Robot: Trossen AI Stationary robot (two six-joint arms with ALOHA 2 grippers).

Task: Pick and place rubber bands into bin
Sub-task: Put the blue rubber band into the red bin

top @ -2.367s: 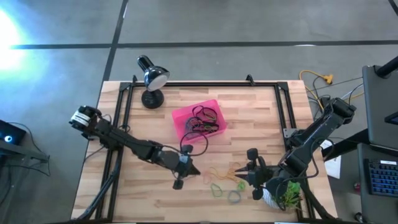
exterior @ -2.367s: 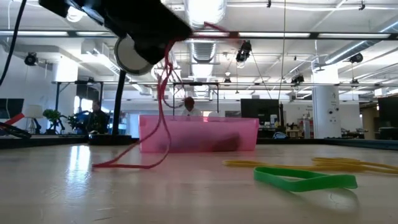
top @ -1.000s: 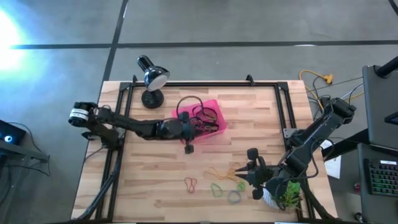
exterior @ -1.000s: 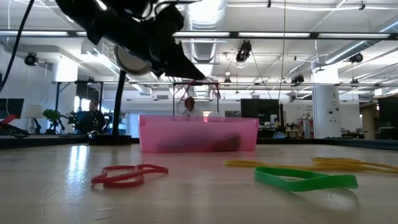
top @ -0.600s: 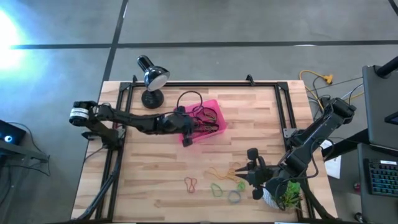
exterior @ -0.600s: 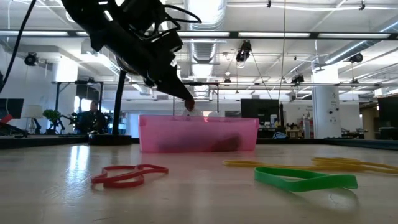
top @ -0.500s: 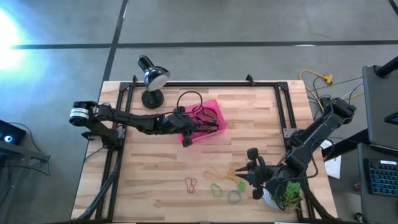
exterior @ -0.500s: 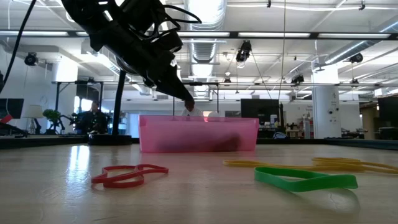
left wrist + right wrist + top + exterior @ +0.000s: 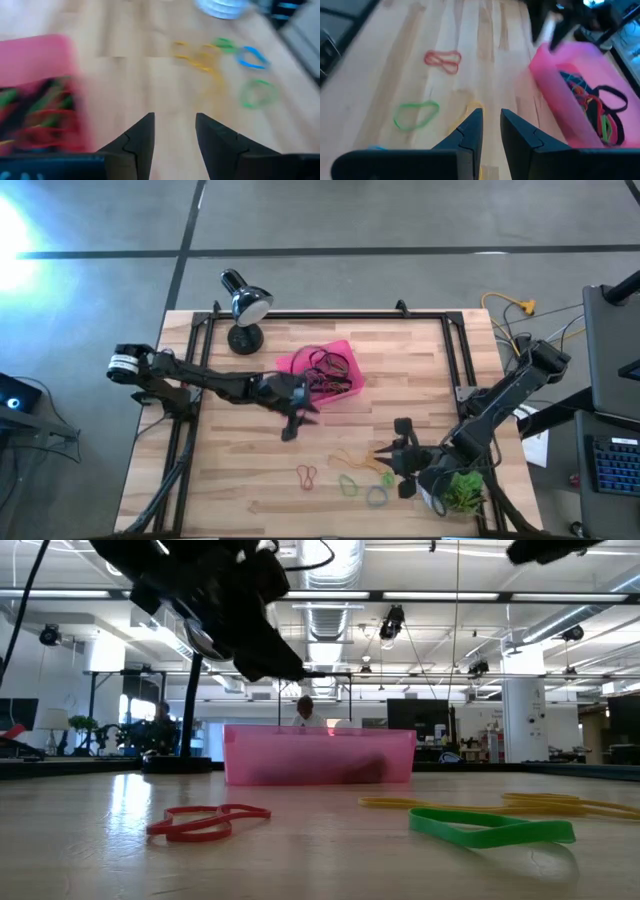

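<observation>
The pink bin [image 9: 296, 369] stands at the table's middle with several rubber bands [image 9: 330, 370] heaped in it. My left gripper [image 9: 300, 415] hovers open and empty just off the bin's near left corner, above the table [image 9: 280, 660]. More bands lie flat on the wood nearer the front: a red one [image 9: 306, 475], green ones [image 9: 350, 483], a yellow-orange one [image 9: 352, 459] and a bluish one [image 9: 377, 497]. My right gripper [image 9: 384, 459] stands beside these, its fingers [image 9: 470, 131] a small way apart with nothing between them, over the yellow band [image 9: 474, 107].
A black desk lamp [image 9: 243, 310] stands at the far left behind the bin. A white pot with a green plant [image 9: 455, 492] sits at the near right corner under my right arm. Black rails [image 9: 195, 370] run along the table's sides and back.
My left gripper, which held a black band over the bin, has dipped to the bin, opened and let the band go; the band now lies in the bin. The gripper has then drawn back toward the table's near edge. My right gripper has shifted slightly leftward.
</observation>
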